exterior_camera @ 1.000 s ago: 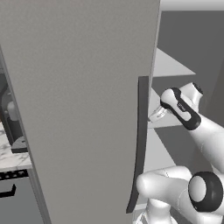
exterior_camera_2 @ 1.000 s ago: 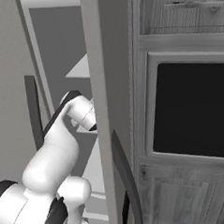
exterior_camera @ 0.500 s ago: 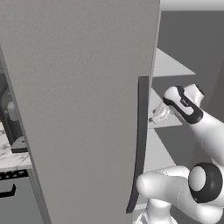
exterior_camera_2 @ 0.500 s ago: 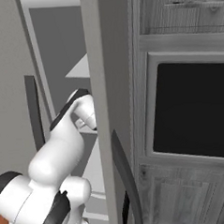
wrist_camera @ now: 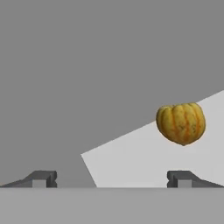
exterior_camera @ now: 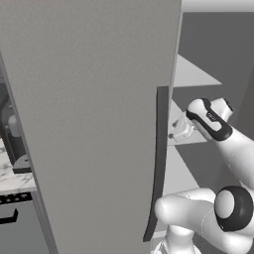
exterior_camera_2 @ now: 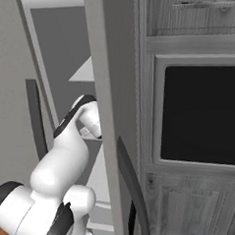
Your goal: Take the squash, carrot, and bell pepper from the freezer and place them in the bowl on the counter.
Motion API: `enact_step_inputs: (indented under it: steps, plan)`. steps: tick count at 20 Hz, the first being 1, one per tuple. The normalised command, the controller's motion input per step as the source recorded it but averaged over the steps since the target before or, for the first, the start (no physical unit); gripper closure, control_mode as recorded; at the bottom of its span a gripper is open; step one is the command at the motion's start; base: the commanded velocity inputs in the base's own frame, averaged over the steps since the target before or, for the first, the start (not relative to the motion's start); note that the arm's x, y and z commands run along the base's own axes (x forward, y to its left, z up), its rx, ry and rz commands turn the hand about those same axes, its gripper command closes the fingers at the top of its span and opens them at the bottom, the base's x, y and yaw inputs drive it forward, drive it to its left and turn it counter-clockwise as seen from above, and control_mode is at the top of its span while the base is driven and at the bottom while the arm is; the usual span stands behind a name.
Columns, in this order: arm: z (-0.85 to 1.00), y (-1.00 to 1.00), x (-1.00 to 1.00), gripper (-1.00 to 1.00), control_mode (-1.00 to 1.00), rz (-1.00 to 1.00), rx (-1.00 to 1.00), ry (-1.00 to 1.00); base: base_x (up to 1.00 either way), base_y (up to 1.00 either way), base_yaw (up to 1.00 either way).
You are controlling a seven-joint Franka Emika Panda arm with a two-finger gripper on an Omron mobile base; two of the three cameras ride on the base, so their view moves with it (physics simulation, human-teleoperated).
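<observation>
Hand view: the squash (wrist_camera: pixel 180 123), ribbed yellow-orange, sits on a pale shelf (wrist_camera: pixel 153 159) ahead and right of the gripper (wrist_camera: pixel 111 179).
Fingers: spread wide, nothing between them, well short of the squash.
Left base view: the arm reaches past the open door (exterior_camera: pixel 94 119) of the freezer (exterior_camera: pixel 208 74); counter (exterior_camera: pixel 12 176) at far left.
Right base view: a black oven window (exterior_camera_2: pixel 200 117) among wood-grain cabinets (exterior_camera_2: pixel 192 16).

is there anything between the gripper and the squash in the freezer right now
Nothing visible. In the hand view the gripper has its jaws spread wide, and the squash sits ahead on the pale shelf, off toward the right fingertip, with only bare shelf between them.
</observation>
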Motion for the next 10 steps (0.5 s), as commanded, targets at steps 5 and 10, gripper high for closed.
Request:
enact_step_inputs:
  steps: [5,10]
  plan:
    - [0.00,0.05,0.17,-1.00,-1.00,0.05,0.00,-0.11,0.00,0.00,0.00]
    - [0.00,0.04,0.32,-1.00,-1.00,0.08,0.00,-0.06,0.00,0.00,0.00]
